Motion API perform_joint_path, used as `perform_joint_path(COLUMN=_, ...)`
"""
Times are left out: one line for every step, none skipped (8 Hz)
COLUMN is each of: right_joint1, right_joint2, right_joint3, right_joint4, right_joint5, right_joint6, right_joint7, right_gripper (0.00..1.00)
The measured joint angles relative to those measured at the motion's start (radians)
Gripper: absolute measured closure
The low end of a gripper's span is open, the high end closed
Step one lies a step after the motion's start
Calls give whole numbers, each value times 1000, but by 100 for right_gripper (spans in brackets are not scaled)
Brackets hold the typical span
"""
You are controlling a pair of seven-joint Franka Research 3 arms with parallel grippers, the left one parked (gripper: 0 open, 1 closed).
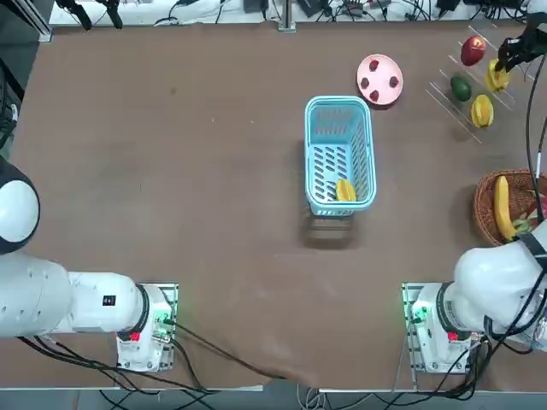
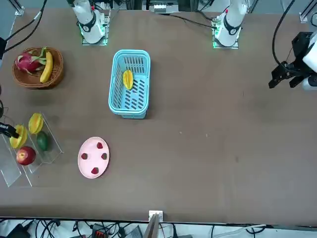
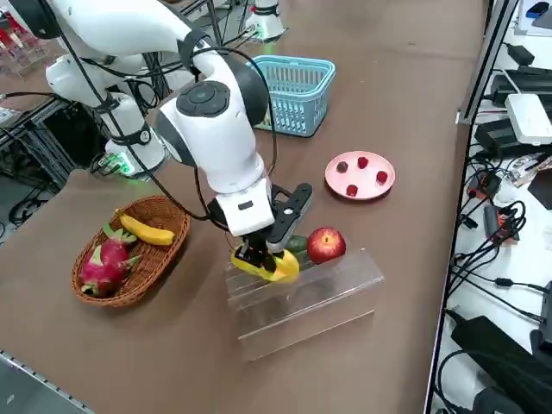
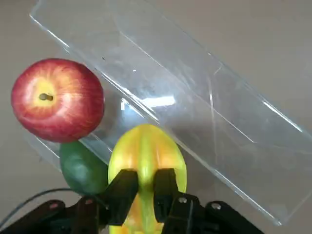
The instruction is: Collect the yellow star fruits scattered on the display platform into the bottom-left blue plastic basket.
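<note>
On the clear display platform [image 3: 302, 302] at the table's far right lies a yellow star fruit [image 4: 146, 151], and my right gripper [image 4: 145, 183] is shut on its top ridge. The same fruit [image 3: 267, 267] shows under the gripper [image 3: 256, 254] in the right side view. A second star fruit [image 1: 482, 110] rests on the platform [image 1: 444, 94] nearer the robot. A third star fruit [image 1: 344, 190] lies inside the blue plastic basket [image 1: 340, 107] at mid-table. From the front, the gripper [image 2: 14, 132] reaches in from the left edge onto the held fruit [image 2: 19, 138].
A red apple [image 4: 57, 100] and a green fruit [image 4: 83, 168] sit on the platform right beside the gripped fruit. A pink plate [image 1: 380, 68] with small red fruits stands between basket and platform. A wicker basket [image 1: 487, 205] holds a banana and a dragon fruit.
</note>
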Motion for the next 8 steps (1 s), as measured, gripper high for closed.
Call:
perform_joint_path(right_joint1=10, right_joint2=-2, right_joint3=0, right_joint4=9, right_joint5=-5, right_joint6=-15, right_joint7=0, right_gripper=76)
perform_joint_path(right_joint1=29, right_joint2=-6, right_joint3=0, right_joint4=29, right_joint5=-11, right_joint6=-82, right_joint7=13, right_gripper=79)
perform_joint_path(right_joint1=60, right_joint2=-13, right_joint3=0, right_joint4=69, right_joint5=-24, right_joint6=-200, right_joint7=69, right_gripper=79)
perform_joint_path(right_joint1=99, right_joint2=-29, right_joint3=1, right_joint4=121, right_joint5=-43, right_joint6=-339, right_joint7=153, right_gripper=79)
perform_joint_path(right_joint1=145, right_joint2=-61, right_joint3=2, right_joint4=163, right_joint5=-52, right_joint6=-459, right_joint7=238, right_gripper=82)
perform_joint_path(right_joint1=197, right_joint2=-106, right_joint3=4, right_joint4=180, right_joint5=-53, right_joint6=-561, right_joint7=332, right_gripper=82)
perform_joint_path(right_joint1=254, right_joint2=-149, right_joint3=7, right_joint4=180, right_joint5=-50, right_joint6=-650, right_joint7=441, right_gripper=82)
perform_joint_path(right_joint1=326, right_joint2=-184, right_joint3=11, right_joint4=167, right_joint5=-38, right_joint6=-698, right_joint7=568, right_gripper=82)
